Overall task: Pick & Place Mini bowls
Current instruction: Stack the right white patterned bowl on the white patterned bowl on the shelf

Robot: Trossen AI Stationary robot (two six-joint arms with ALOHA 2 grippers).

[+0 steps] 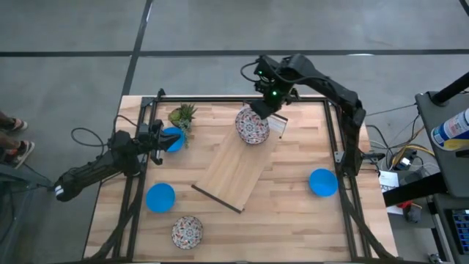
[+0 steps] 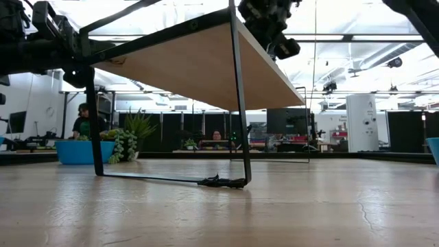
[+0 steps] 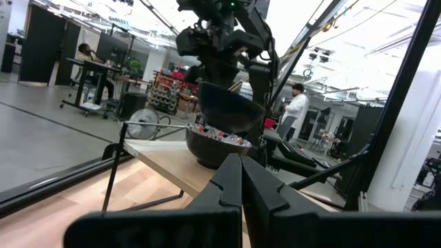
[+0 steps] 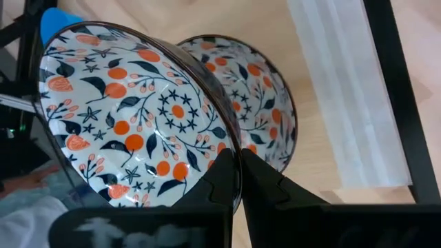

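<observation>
Right wrist view: we see the right gripper [image 4: 240, 160] pinched on a patterned bowl's [image 4: 131, 110] rim above a second patterned bowl [image 4: 265, 110] on the wooden board [image 4: 344, 103]; we judge them glazed, rigid, slippery, chip-prone.

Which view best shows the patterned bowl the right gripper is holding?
The right wrist view: the held patterned bowl fills it, rim pinched by the right gripper, above a second patterned bowl. The high view shows only one round patterned shape at the board's far end; the left wrist view shows dark undersides; the low view nothing.
</observation>
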